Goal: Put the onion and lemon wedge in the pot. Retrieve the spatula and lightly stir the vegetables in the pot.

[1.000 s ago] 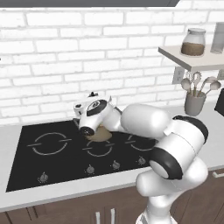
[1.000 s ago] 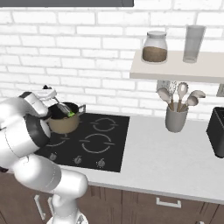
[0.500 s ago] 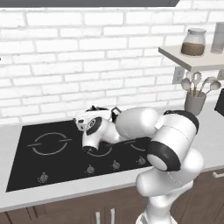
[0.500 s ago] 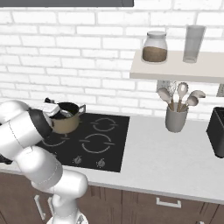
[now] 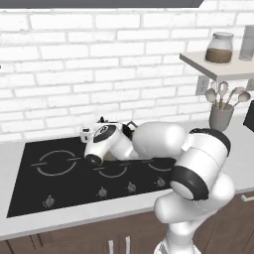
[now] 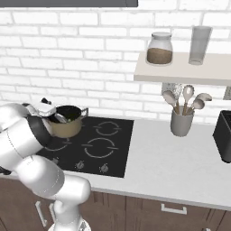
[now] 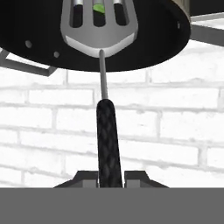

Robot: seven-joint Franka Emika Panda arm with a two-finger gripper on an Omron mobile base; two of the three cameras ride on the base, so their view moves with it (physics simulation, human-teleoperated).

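Right base view: pot (image 6: 66,127) on black cooktop (image 6: 108,149), apparently brick-backed; fingers (image 7: 111,177) clamp spatula (image 7: 99,33).

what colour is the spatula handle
Black, with a woven texture; the handle shows best in the hand view, below a thin grey shaft.

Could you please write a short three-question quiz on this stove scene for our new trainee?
1. True or false: the end effector is shut on the spatula handle.
2. Where is the spatula's head? A) in the utensil cup B) inside the pot C) flat on the counter
3. Fill in: through the spatula's slots in the hand view, a bit of the green ____ shows.

Key: 1 true; 2 B; 3 lemon wedge.
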